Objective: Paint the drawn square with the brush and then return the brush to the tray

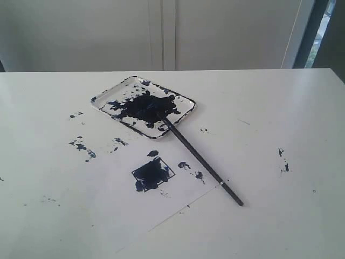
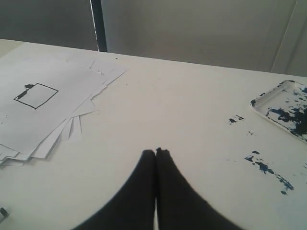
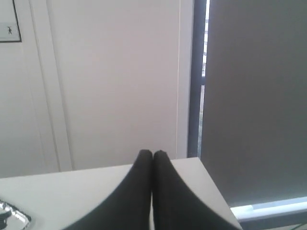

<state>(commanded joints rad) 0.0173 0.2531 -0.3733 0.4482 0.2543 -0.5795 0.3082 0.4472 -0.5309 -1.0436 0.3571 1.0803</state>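
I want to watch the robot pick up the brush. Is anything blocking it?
Nothing visible is. The brush lies bare, tip in the tray, handle out across the paper, with nothing on or against it. Only flat paint spots lie around it. The left gripper and right gripper are shut and empty.

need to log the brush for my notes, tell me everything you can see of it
The brush is a long, thin, black stick, straight, with a small pale band near its free end. Its paint-dark tip lies in the dark blue-black blotch inside the tray. The handle crosses the tray's near rim and slants down onto the white table, reaching well beyond the tray. It lies flat and at rest, passing beside the drawn square without touching it. Nothing is gripping it.
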